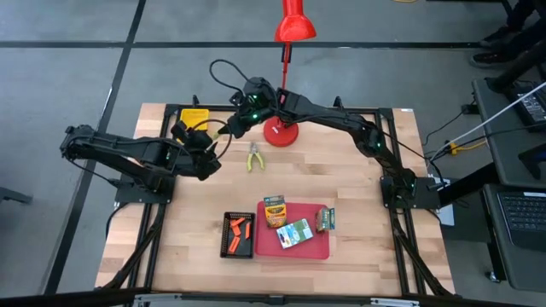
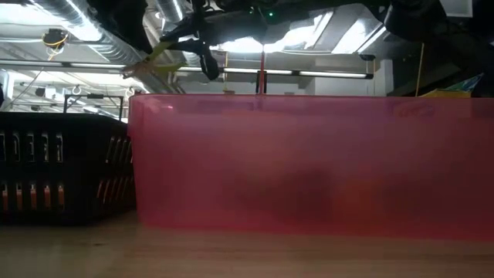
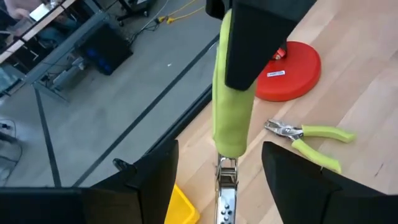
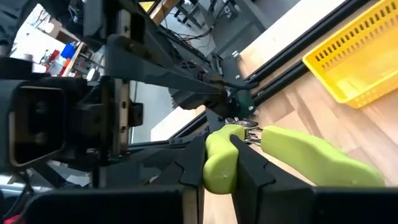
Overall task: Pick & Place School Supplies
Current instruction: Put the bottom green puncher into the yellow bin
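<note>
Three crayon boxes [image 1: 294, 223] already lay in the red tray [image 1: 320, 249] and orange sticks [image 1: 239, 228] in the black, while one scissors-like tool [image 1: 254, 157] waited on the tabletop [image 1: 358, 183]; the right pincer [image 4: 233, 163] pinched another [image 3: 232, 112], the left pincer [image 3: 219, 180] spread.

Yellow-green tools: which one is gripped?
The raised tool in the right pincer; the other tool lies free beside the lamp base.

wooden table [image 1: 358, 264] with red tray [image 1: 317, 247], black tray [image 1: 227, 243], yellow tray [image 1: 194, 117], lamp base [image 1: 279, 132], green-handled pliers [image 1: 253, 157]
</note>
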`<state>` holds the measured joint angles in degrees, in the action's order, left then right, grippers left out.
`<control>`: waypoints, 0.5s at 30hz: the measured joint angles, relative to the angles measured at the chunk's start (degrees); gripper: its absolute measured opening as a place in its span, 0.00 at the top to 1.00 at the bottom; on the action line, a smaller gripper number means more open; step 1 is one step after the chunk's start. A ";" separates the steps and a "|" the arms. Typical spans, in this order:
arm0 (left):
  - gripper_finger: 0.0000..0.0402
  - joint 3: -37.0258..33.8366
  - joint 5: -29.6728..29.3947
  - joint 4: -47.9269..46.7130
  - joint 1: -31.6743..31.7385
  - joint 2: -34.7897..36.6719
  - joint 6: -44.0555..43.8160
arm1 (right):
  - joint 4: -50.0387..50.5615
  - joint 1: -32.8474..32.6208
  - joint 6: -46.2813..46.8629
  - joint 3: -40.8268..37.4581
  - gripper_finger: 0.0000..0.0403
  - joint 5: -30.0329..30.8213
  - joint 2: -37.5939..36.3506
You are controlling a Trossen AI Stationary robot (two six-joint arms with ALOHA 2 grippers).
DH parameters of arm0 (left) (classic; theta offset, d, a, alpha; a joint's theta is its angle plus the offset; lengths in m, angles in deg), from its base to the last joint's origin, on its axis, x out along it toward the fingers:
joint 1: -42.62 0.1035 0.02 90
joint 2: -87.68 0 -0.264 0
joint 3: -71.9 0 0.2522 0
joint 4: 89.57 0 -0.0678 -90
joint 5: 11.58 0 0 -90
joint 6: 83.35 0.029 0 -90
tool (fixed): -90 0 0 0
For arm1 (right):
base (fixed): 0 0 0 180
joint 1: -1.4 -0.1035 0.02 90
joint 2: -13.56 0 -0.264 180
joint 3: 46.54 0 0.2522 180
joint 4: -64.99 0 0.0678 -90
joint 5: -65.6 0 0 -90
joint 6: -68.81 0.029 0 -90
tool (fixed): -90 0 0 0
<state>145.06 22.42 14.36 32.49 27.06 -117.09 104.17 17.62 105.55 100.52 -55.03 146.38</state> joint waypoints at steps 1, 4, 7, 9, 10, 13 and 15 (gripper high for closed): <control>0.43 0.00 0.04 0.00 0.19 0.00 -0.04 | -0.27 -0.10 -0.11 0.00 0.88 -0.37 0.00; 0.44 0.00 0.98 0.01 1.32 0.00 -0.87 | -1.30 -0.55 -0.09 0.00 0.88 -1.07 0.00; 0.44 0.00 2.98 0.02 2.34 0.00 -0.65 | -3.01 -1.21 0.36 0.00 0.88 -1.94 -0.01; 0.44 0.00 3.08 0.10 2.68 -0.02 -0.66 | -2.93 -1.52 0.40 0.00 0.88 -2.11 -0.34; 0.44 0.00 3.05 0.30 2.85 -0.02 -0.84 | -3.08 -1.67 0.36 0.00 0.88 -2.15 -0.40; 0.45 0.00 2.78 0.84 3.59 -0.03 -1.02 | -3.02 -1.72 0.36 0.00 0.88 -2.19 -0.78; 0.48 0.00 3.07 0.84 4.26 -0.03 -1.03 | -3.15 -1.70 0.34 0.00 0.88 -2.17 -0.94</control>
<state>145.06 25.48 15.20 36.75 27.03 -118.11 101.02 15.92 105.89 100.52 -57.20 145.43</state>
